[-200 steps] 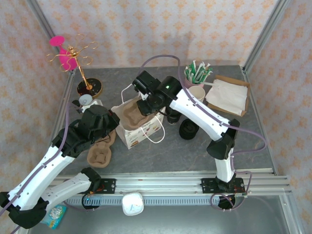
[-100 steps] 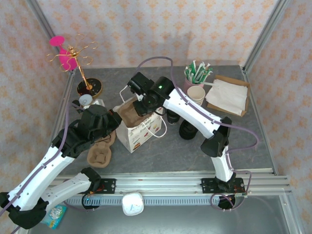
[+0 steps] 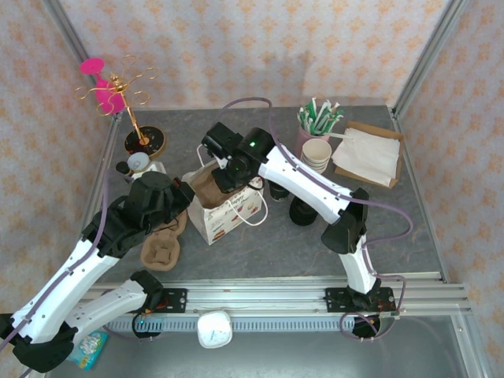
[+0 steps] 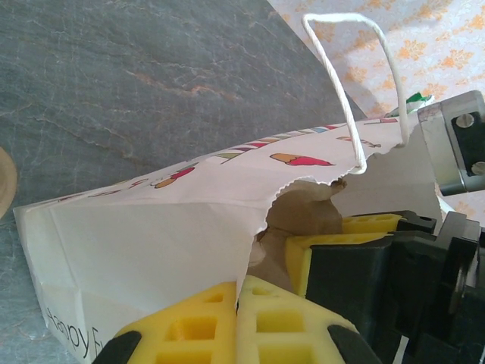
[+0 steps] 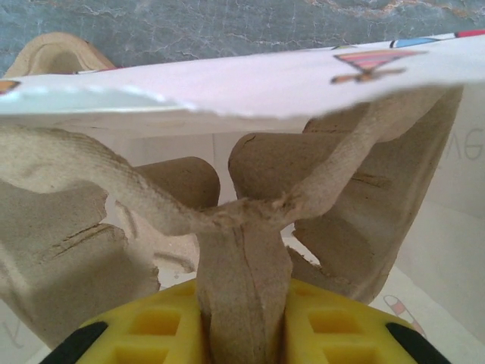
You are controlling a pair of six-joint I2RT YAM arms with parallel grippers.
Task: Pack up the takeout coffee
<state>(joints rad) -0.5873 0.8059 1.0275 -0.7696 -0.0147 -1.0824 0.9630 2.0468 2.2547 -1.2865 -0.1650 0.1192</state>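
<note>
A white paper bag (image 3: 228, 211) (image 4: 144, 227) (image 5: 258, 83) with string handles stands open at mid-table. My left gripper (image 3: 187, 197) (image 4: 240, 287) is shut on the bag's torn rim. My right gripper (image 3: 218, 176) (image 5: 242, 307) is shut on the middle ridge of a brown pulp cup carrier (image 3: 206, 186) (image 5: 244, 250) (image 4: 312, 214). The carrier sits tilted in the bag's mouth, its holes empty. Black cups (image 3: 277, 190) stand right of the bag, partly under my right arm. Which of them is the takeout coffee I cannot tell.
Another brown carrier (image 3: 161, 251) lies left of the bag, by my left arm. Black lids (image 3: 304, 210), cream cups (image 3: 317, 153), a cup of stirrers (image 3: 316, 118) and napkins on a brown tray (image 3: 367, 154) stand to the right. At back left stands a gold rack (image 3: 135, 118).
My right arm has swung left and pushed the carrier further into the bag's mouth. The bag has shifted slightly with it. My left gripper keeps its hold on the rim.
</note>
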